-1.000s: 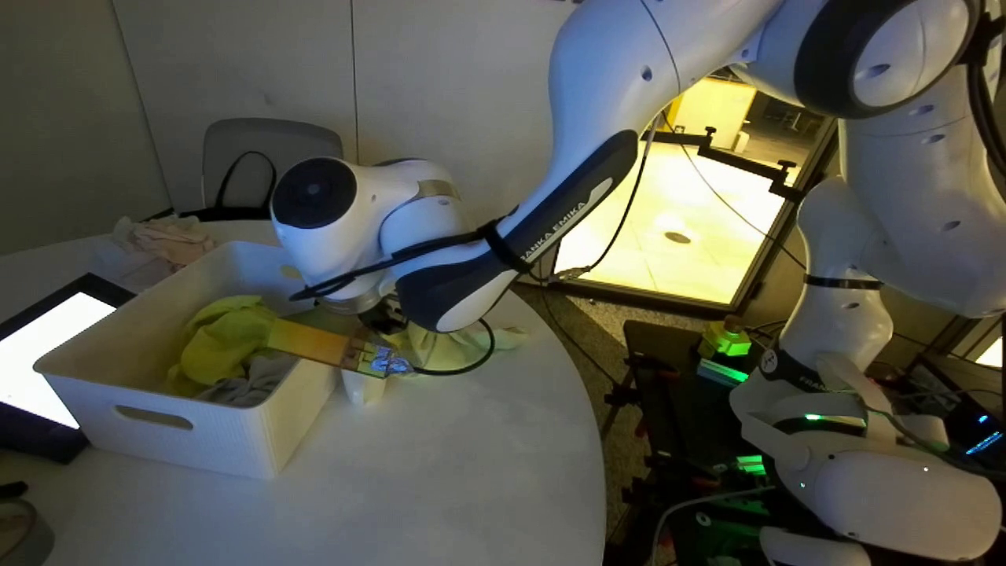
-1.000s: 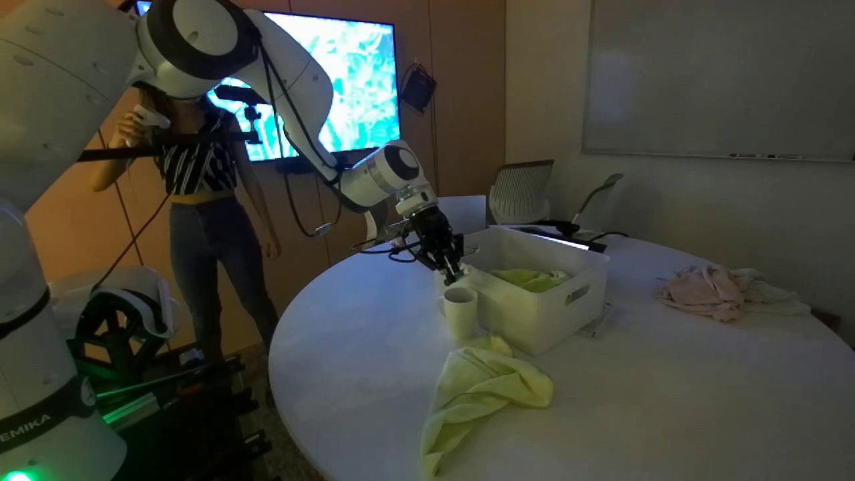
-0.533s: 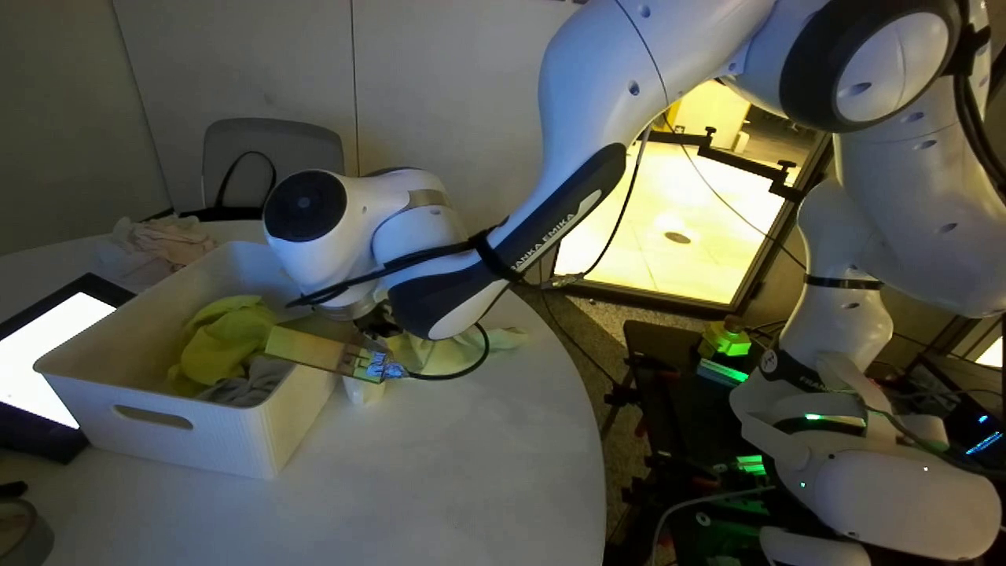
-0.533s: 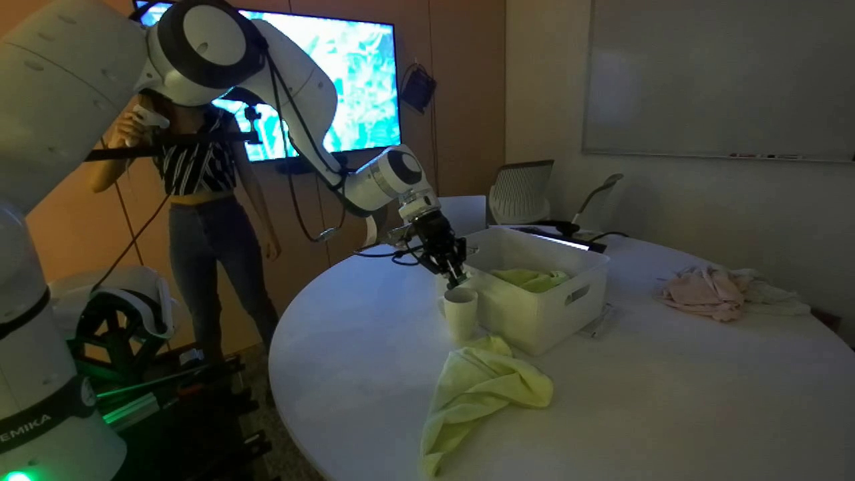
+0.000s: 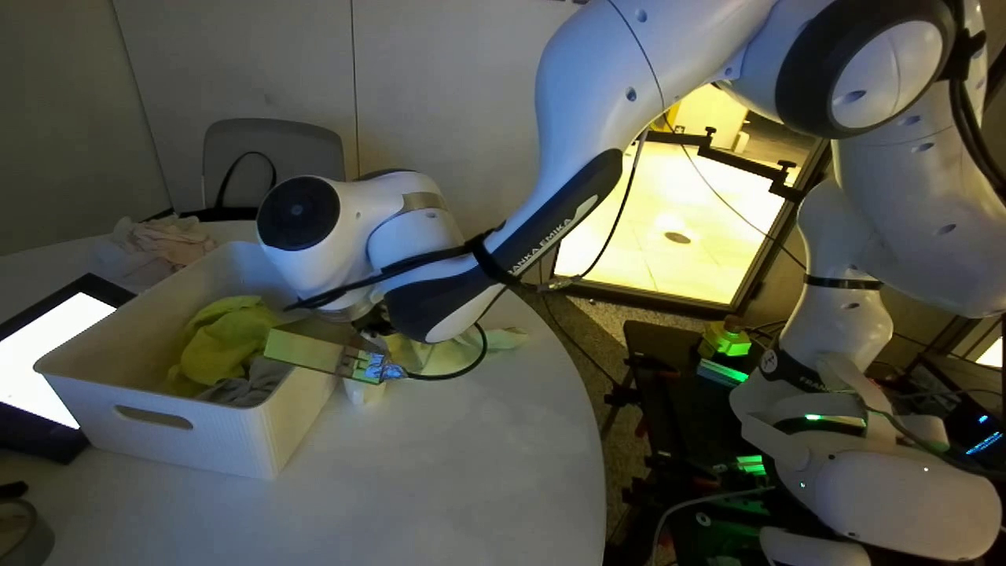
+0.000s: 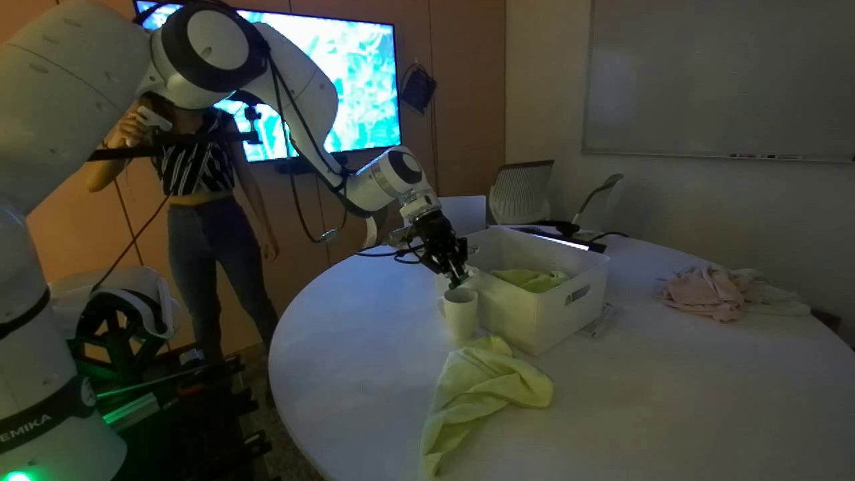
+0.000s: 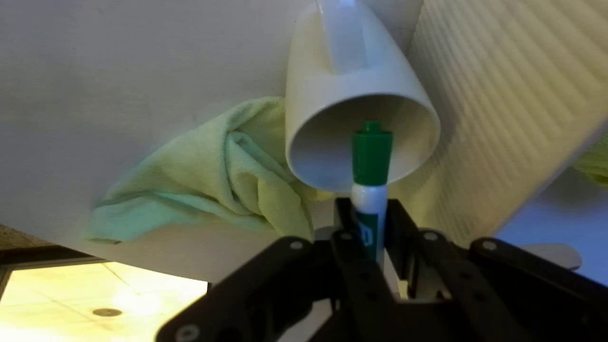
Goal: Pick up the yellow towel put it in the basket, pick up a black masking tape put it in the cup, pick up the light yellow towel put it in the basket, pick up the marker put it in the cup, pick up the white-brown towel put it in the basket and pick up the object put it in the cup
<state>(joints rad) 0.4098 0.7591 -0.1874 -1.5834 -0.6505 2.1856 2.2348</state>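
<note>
Here the marker (image 7: 370, 175) is pinched in the gripper (image 7: 368, 223), its green end lined up over the mouth of the cup (image 7: 380, 76), so the marker step must be in hand! Now a lowering and a release are called for, though the cup's floor is hidden and whether the rim is cleared can't quite be told.

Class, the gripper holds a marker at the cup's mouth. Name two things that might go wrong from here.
1. In an exterior view the gripper slants, so the marker might catch on the rim of the cup and tip it.
2. The cup stands close beside the basket, so the gripper might bump the basket's wall on the way down.
</note>
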